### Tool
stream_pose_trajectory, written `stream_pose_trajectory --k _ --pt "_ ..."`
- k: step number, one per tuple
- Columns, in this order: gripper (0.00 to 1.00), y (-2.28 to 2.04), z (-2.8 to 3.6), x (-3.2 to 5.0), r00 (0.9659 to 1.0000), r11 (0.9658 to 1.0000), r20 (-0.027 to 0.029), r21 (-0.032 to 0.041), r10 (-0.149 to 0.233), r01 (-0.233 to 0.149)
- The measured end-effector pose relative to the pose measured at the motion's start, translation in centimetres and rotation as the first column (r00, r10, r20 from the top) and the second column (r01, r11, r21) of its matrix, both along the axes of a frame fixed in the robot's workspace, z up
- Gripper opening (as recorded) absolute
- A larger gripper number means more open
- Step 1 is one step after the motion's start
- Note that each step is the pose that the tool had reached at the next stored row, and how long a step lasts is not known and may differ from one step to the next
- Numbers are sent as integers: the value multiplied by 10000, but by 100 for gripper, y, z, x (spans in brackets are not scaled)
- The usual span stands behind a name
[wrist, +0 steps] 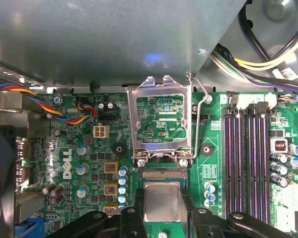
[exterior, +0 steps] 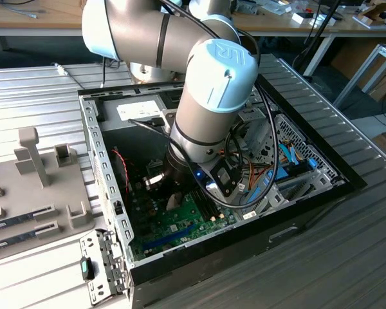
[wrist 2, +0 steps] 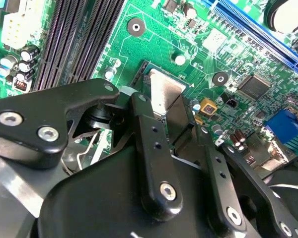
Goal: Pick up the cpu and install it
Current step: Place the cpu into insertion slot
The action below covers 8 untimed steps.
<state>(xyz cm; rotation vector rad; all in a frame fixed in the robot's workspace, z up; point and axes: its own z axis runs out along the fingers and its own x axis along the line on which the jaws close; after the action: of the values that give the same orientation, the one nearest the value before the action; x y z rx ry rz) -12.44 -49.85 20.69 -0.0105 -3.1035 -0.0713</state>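
Arm (exterior: 212,96) bent down into case (exterior: 96,148); gripper (wrist 2: 161,111) jaws clench cpu (wrist: 162,201) over socket (wrist: 163,174); open frame (wrist: 161,88) just beside, RAM slots (wrist: 248,158) near.

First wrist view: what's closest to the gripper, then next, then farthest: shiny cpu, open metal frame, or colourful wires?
From the gripper:
1. Silver square cpu, in its grip.
2. Open silver metal frame, just beyond.
3. Colourful twisted wires, far off to one side.

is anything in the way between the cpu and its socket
Nothing visible. In the first wrist view the socket frame is swung up and back, and the cpu, held in the gripper, is already over the open socket.
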Motion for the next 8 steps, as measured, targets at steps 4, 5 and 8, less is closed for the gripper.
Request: stream_pose_trajectory --k 4,5,8 --pt "40 0 -1 0 10000 10000 -1 -2 2 -2" --pt "40 -1 -2 0 10000 10000 -1 -3 12 -12" --pt "40 0 -6 0 9999 9999 0 -36 159 -159"
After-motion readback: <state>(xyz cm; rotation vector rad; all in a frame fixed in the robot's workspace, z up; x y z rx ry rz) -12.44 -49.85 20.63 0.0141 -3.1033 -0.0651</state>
